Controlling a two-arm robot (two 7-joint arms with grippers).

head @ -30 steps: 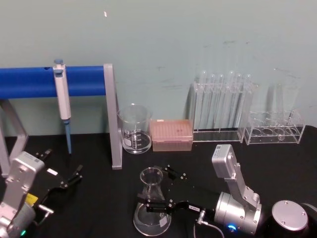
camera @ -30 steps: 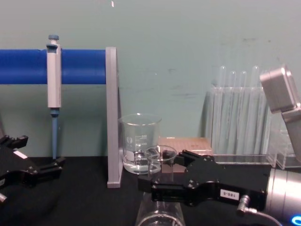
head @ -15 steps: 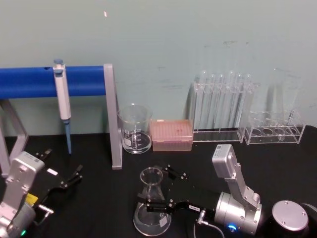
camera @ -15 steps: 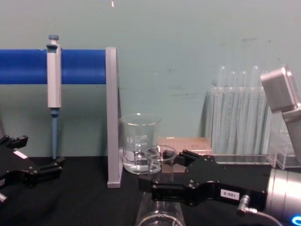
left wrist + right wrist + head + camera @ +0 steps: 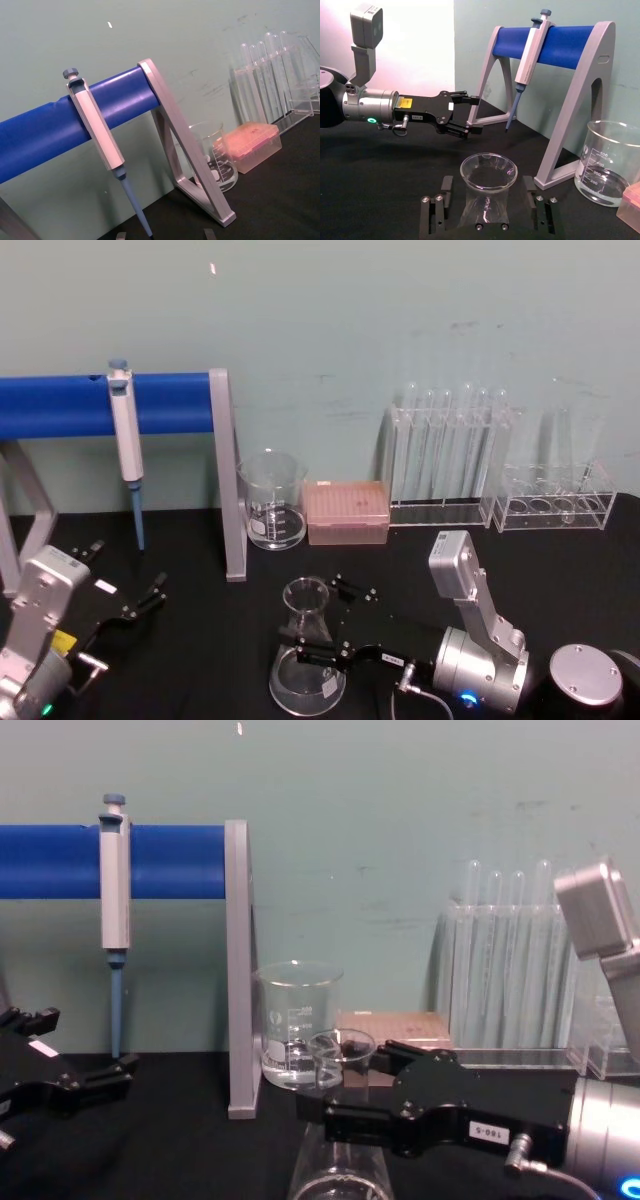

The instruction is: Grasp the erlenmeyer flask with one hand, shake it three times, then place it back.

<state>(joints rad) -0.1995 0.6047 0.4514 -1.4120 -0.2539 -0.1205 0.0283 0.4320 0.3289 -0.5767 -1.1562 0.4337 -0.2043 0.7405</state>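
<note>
The right gripper [image 5: 312,613], black with long jaws and a silver-grey wrist, brackets the neck of the clear glass conical erlenmeyer flask [image 5: 486,196]. The flask stands upright on the black worktop [image 5: 200,650], in front of the straight-sided glass beaker [image 5: 272,500]. The jaws sit open, a sliver of gap visible on each side of the neck. The approach looks complete; the squeeze, lift, three shakes and return all appear to lie ahead. The left gripper [image 5: 125,575] rests parked at the robot's left, jaws spread and empty.
</note>
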